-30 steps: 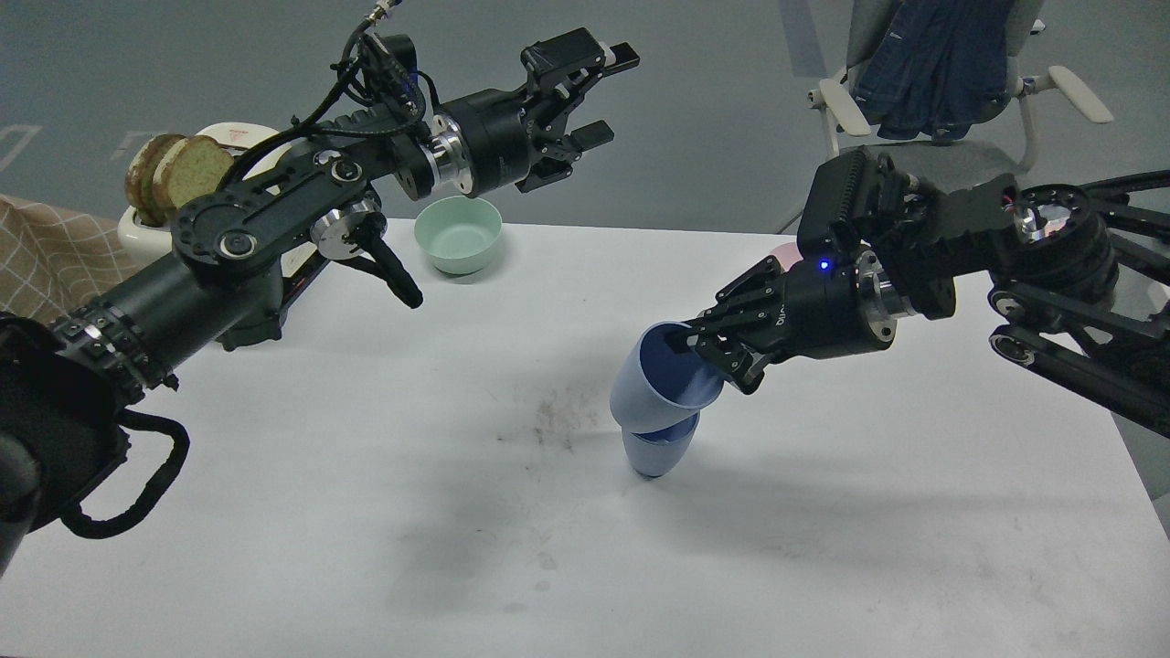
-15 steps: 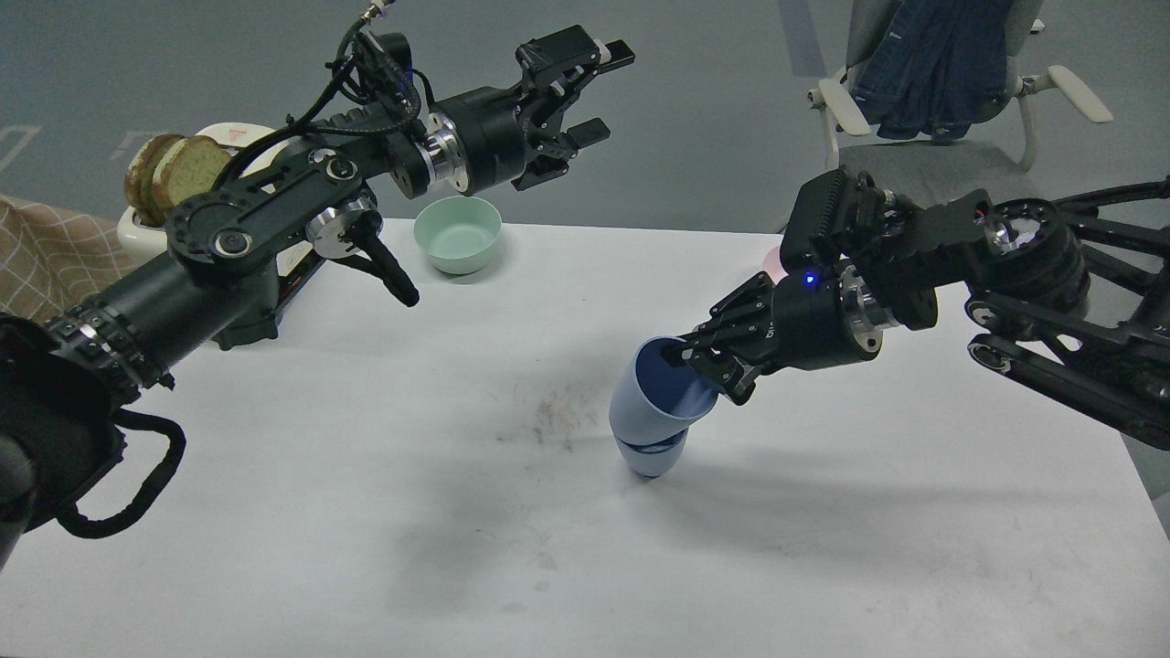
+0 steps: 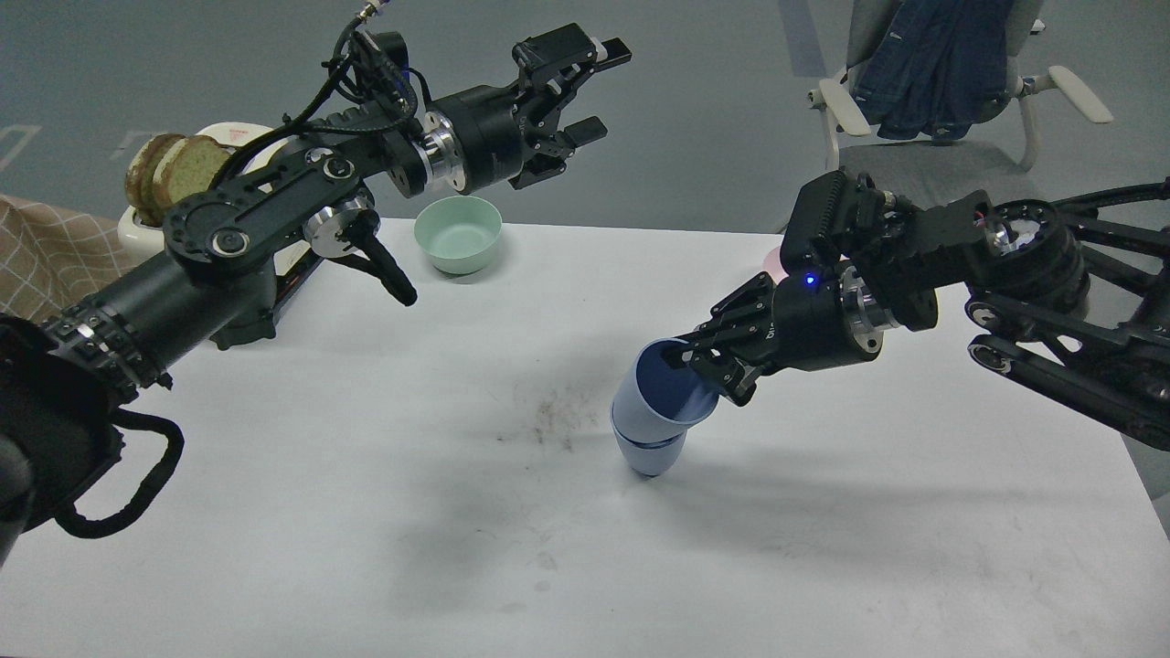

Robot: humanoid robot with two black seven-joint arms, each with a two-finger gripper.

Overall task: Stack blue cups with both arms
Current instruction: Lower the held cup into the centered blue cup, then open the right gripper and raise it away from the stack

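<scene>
Item: upper blue cup (image 3: 651, 402). Held tilted, its rim pinched by the right fingers (image 3: 696, 361), one finger inside the mouth and one outside; the rim grip was judged to leave the cup's base free to enter the cup beneath.

Item: lower blue cup (image 3: 649, 452). Stood upright on the worktop (image 3: 366, 512), directly below the right fingers, the upper cup's base set partly into it but not seated square.

Item: left fingers (image 3: 585, 96). Spread apart, empty, raised well away from both cups, judged parked to keep clear.

Item: mint-green bowl (image 3: 458, 235). Rested on the worktop, below the left fingers, untouched.

Item: bread slices (image 3: 174, 174). Set behind the left arm, far from both fingers.
</scene>
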